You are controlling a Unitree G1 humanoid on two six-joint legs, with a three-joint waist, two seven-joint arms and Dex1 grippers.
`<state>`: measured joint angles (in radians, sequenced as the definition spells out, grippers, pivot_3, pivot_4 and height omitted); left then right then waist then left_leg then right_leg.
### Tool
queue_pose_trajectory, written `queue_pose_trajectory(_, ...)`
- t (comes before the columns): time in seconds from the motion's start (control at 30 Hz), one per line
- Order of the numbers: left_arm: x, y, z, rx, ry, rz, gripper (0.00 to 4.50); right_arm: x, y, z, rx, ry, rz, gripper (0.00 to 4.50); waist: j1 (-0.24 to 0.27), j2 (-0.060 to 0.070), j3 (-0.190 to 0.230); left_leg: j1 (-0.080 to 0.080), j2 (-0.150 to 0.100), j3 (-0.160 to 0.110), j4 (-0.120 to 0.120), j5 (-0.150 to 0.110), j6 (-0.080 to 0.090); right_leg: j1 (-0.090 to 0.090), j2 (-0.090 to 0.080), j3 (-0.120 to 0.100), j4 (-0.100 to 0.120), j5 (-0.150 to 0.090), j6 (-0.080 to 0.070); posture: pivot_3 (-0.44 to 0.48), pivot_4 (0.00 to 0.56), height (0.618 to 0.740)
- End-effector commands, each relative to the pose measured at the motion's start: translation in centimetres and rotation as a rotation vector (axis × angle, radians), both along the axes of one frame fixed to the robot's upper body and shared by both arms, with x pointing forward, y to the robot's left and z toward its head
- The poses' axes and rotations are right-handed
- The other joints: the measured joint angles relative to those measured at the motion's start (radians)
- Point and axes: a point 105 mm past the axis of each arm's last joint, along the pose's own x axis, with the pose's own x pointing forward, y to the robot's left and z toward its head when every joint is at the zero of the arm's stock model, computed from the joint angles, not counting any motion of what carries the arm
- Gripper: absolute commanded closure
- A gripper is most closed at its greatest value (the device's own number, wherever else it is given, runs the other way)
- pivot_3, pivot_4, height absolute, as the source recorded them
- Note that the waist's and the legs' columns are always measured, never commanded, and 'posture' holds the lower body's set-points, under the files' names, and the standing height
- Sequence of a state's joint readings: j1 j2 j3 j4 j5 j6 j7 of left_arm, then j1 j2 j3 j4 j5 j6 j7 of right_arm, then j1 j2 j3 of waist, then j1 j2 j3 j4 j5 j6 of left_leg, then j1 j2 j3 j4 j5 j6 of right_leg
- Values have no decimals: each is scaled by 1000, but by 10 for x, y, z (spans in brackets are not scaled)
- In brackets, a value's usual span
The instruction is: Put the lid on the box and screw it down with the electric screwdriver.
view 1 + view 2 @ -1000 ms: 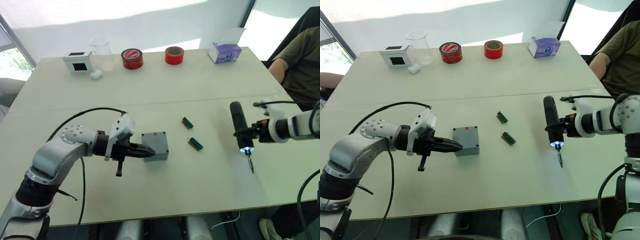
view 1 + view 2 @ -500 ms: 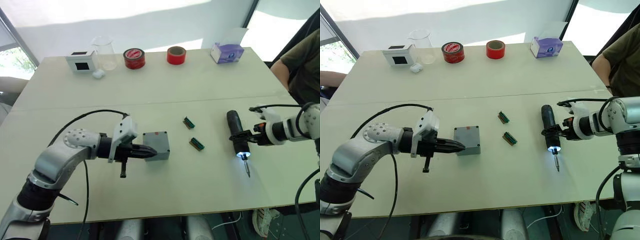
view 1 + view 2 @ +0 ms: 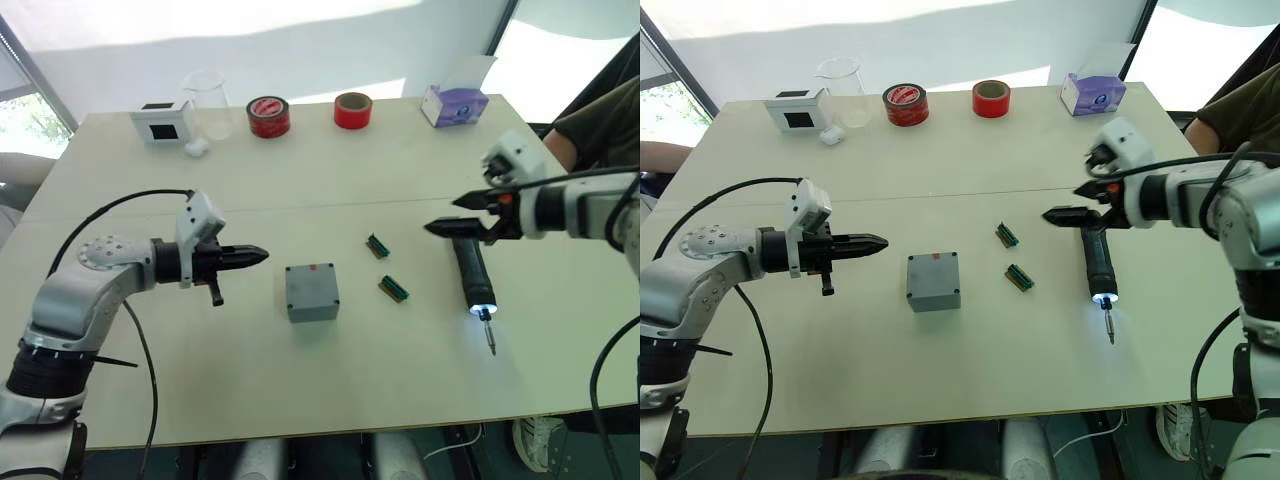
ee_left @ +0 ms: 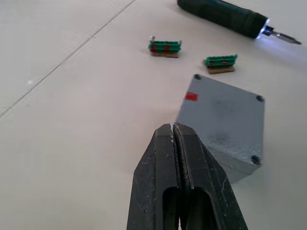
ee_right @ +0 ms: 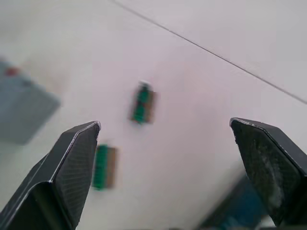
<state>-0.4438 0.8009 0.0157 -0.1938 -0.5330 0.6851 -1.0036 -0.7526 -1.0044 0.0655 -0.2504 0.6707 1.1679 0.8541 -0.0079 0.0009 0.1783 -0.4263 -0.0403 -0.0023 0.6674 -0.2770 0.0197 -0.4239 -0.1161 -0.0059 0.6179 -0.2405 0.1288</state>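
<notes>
Two pincers, both empty: left pincer (image 3: pixel 255 254) pinched closed beside the box (image 3: pixel 311 292), right pincer (image 3: pixel 1070 214) spread wide above the electric screwdriver (image 3: pixel 470 272) lying lit on the tabletop (image 3: pixel 400 170). Lid looks seated, and the right pincer has just let go of the screwdriver.

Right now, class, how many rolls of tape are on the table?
2: a red-and-black roll and a red roll, side by side at the table's far edge, between the glass beaker and the tissue box.
</notes>
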Motion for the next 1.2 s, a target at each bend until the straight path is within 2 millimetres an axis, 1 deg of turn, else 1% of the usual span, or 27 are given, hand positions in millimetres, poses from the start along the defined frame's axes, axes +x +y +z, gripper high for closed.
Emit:
queue_pose_trajectory(0.03, 0, 0, -8, 56, -18, -7, 4500, -35, 38, -33, -90, -40, 258, 24, 5, -2, 0, 0, 0, 0, 0, 0, 0, 0, 0, 0, 0, 0, 0, 0, 150, 740)
queue_pose_trajectory(0.1, 0, -1, -19, 91, -6, -6, 4500, -46, 52, -51, -88, -22, 320, 24, 4, -2, 0, 0, -1, 0, 2, 0, 0, 1, -1, 0, 1, 0, 0, 0, 150, 740)
queue_pose_trajectory(0.13, -1, -5, -23, 85, 3, -10, 4500, -50, 61, -61, -77, -16, 344, 24, 3, -2, 0, 0, -1, 0, 2, 0, 0, 1, -1, 0, 1, 0, 0, 0, 150, 740)
queue_pose_trajectory(0.17, -2, -10, -28, 82, 12, -19, 4500, -53, 71, -70, -55, -6, 363, 24, 0, -2, 0, 0, -1, 0, 2, 0, 0, 1, -1, 0, 1, 0, 0, 0, 150, 740)
queue_pose_trajectory(0.2, -4, -15, -33, 82, 23, -28, 4500, -53, 78, -78, -49, -5, 367, 24, -1, -4, -1, 0, -1, 0, 2, 0, 0, 0, -1, 0, 2, 1, 1, 0, 150, 740)
queue_pose_trajectory(0.23, -4, -19, -37, 85, 26, -34, 4500, -53, 83, -83, -38, -3, 370, 24, -2, -6, -3, 1, -1, -1, 2, 1, -1, 1, -1, 0, 3, 1, 1, 0, 150, 740)
queue_pose_trajectory(0.4, -2, -26, -48, 103, 29, -37, 4500, -53, 98, -92, 16, 19, 374, 24, -1, -7, -2, 0, -1, -1, 2, 3, -5, 0, 0, 0, 4, 1, 1, 0, 150, 740)
queue_pose_trajectory(0.43, -1, -30, -49, 102, 29, -44, 4500, -56, 103, -95, 45, 46, 389, 24, -1, -7, -2, 1, -1, -1, 2, 3, -4, 0, 0, 0, 4, 1, 1, 0, 150, 740)
queue_pose_trajectory(0.53, 2, -39, -49, 87, 30, -57, 4500, -61, 106, -105, 38, 72, 422, 24, 4, -8, -2, 1, -1, -2, 2, 2, -4, 0, 0, 0, 5, 1, 0, 0, 150, 740)
queue_pose_trajectory(0.67, 4, -42, -47, 91, 16, -86, 4500, -65, 115, -101, 74, 81, 439, 24, -2, -8, -2, 1, -1, -2, 3, 2, -4, 0, 0, 0, 6, 1, 0, 0, 150, 740)
queue_pose_trajectory(0.83, 14, -52, -41, 77, -13, -104, 4500, -69, 117, -100, 84, 87, 442, 24, 1, -8, -2, 1, -1, -2, 3, 2, -4, 0, 0, 0, 10, 0, 0, 0, 150, 740)
queue_pose_trajectory(0.9, 18, -51, -42, 89, -21, -103, 4500, -71, 117, -97, 88, 85, 447, 24, 0, -8, -2, 1, -1, -2, 5, 2, -4, 0, 0, 0, 11, 0, 0, 0, 150, 740)
queue_pose_trajectory(1.03, 20, -48, -42, 97, -22, -103, 4500, -72, 116, -93, 89, 77, 444, 24, -3, -8, -2, 1, -1, -2, 8, 2, -3, 0, 0, 0, 11, 0, 0, 0, 150, 740)
queue_pose_trajectory(1.07, 21, -45, -42, 105, -23, -95, 4500, -72, 114, -91, 88, 70, 440, 24, -3, -8, -2, 0, -1, -2, 9, 1, -2, 0, 0, 0, 11, 0, 0, 0, 150, 740)
queue_pose_trajectory(1.13, 25, -28, -45, 148, -21, -51, 4500, -68, 102, -79, 93, 43, 414, 24, -1, -8, -2, 0, -1, -2, 11, 1, -2, 0, 0, 0, 12, 0, 0, 0, 150, 740)
queue_pose_trajectory(1.2, 25, -13, -51, 189, -7, -17, 4500, -66, 91, -71, 90, 29, 396, 24, -1, -8, -2, 0, -1, -3, 12, 1, -2, 1, 0, 0, 12, 0, 0, 0, 150, 740)
